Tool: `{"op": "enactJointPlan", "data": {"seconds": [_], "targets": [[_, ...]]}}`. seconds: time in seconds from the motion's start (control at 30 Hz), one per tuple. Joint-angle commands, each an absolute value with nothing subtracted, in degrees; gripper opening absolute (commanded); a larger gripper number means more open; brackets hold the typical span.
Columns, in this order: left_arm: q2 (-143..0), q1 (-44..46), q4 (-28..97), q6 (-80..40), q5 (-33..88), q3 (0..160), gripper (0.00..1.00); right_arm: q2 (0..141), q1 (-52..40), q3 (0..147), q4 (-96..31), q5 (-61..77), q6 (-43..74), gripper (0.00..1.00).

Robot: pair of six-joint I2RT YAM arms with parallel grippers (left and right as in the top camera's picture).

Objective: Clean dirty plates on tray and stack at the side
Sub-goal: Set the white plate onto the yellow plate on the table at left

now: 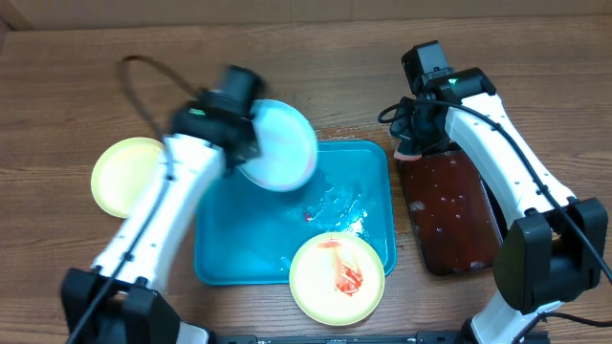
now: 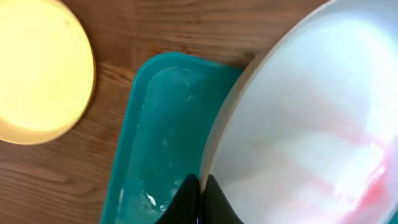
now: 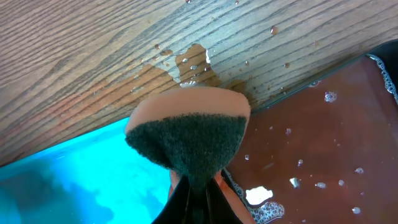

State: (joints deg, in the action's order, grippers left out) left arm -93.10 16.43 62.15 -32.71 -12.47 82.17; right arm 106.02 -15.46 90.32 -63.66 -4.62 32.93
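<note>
Plates first: my left claw [image 2: 199, 188] gripped the rim of the white plate [image 2: 311, 124] (faint pink streaks on it) above the tray [image 2: 161, 124], a yellow plate [image 2: 37, 68] off to its left. My right claw [image 3: 196, 186] pinched a sponge [image 3: 189, 137], brown tray [image 3: 323, 143] just beside it.

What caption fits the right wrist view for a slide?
Right gripper holds a sponge over the wet table, between turquoise tray and brown tray.

Left arm [image 1: 177, 186] blurred overhead; white plate [image 2: 298, 118] cropped in left wrist view.
</note>
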Motion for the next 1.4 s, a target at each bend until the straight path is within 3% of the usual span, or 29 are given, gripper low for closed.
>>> {"op": "enactJointPlan", "data": {"seconds": [0.0, 0.23, 0.5, 0.73, 1.0, 1.37], "targets": [[-90.30, 7.53, 60.90, -32.75, 4.93, 82.96, 0.04, 104.73, -15.25, 91.94, -63.44, -3.70, 32.49, 0.04], [-85.58, -5.26, 59.33, -32.62, 6.35, 77.06, 0.04, 104.73, -15.25, 91.94, -63.53, -2.79, 32.49, 0.04], [-73.23, -22.61, 48.45, -33.87, 13.98, 56.05, 0.04, 104.73, -15.25, 91.94, -63.77, -0.64, 32.49, 0.04], [-75.35, -35.18, 41.56, -33.26, 13.63, 50.74, 0.04, 104.73, -15.25, 91.96, -63.77, -0.49, 32.47, 0.04], [-84.62, -42.50, 37.63, -34.94, 13.74, 50.76, 0.04, 104.73, -15.25, 91.94, -63.79, 0.16, 31.42, 0.04], [-91.83, -43.97, 34.02, -34.94, 13.56, 52.95, 0.04, 104.73, -15.25, 91.96, -64.01, 0.16, 31.42, 0.04]]}}
